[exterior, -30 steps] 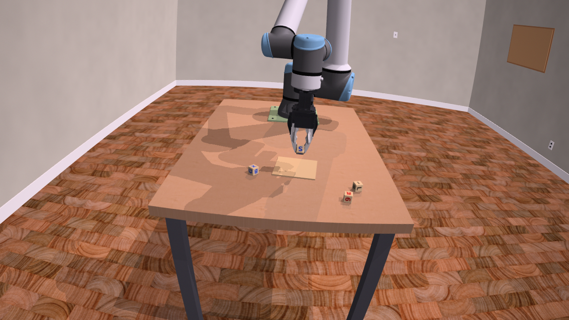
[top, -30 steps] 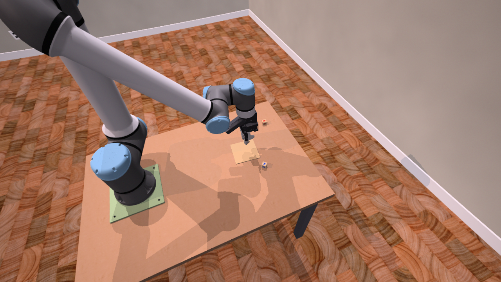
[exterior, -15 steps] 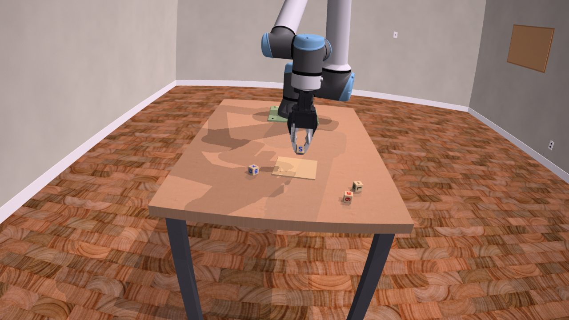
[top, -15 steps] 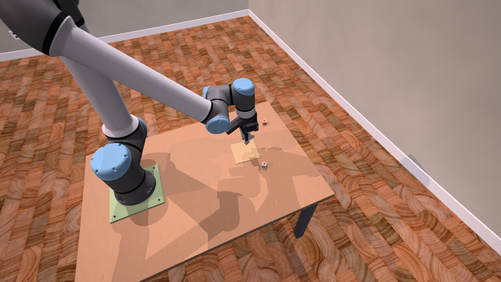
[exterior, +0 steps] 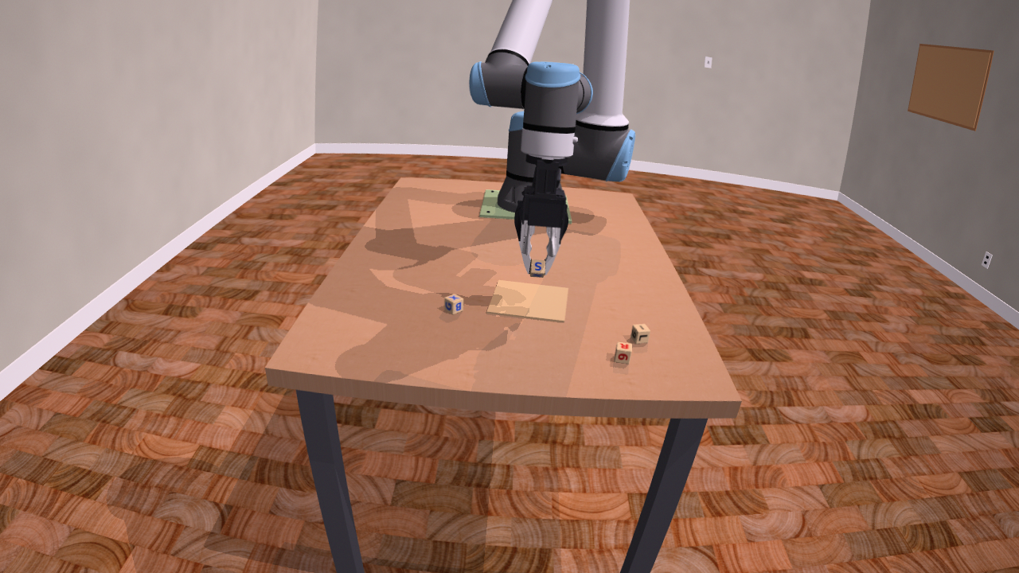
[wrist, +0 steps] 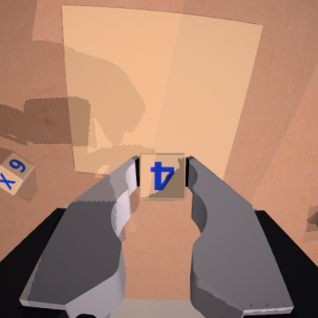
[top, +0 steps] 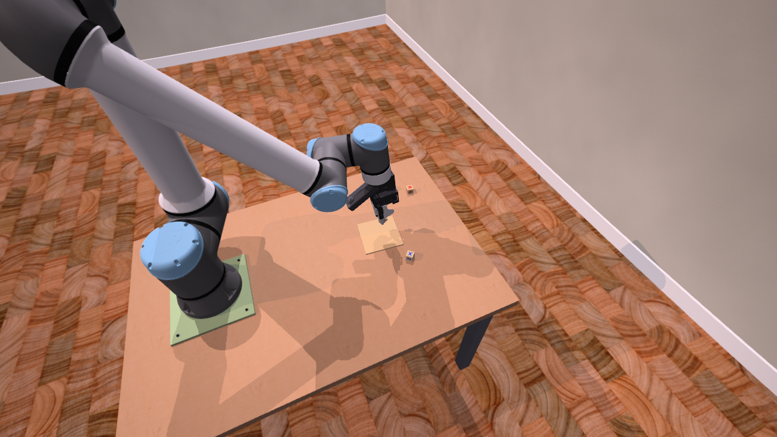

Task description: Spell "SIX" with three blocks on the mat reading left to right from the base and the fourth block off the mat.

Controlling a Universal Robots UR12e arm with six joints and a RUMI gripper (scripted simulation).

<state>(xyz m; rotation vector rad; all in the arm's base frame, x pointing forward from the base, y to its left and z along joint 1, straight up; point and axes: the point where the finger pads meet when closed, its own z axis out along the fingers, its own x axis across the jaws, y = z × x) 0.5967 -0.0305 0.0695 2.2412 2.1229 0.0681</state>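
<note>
Pale wooden block [exterior: 536, 267] hangs pinched in the jaws of the gripper [wrist: 162, 177], above the near edge of the mat [exterior: 544, 305] on the counter [exterior: 427, 356]. Its S faces sideways, a 4 upward; it likely needs turning before release.

The arm [top: 217, 130] is showing long pale grey tubes joined by dark grey housings, each wearing a light blue round cap. Black rings are edging the links. Its foot is sitting on a green base plate [top: 238, 265] dotted with corner screws. The gripper [exterior: 537, 265] is wearing a black body and grey, curved fingers.
</note>
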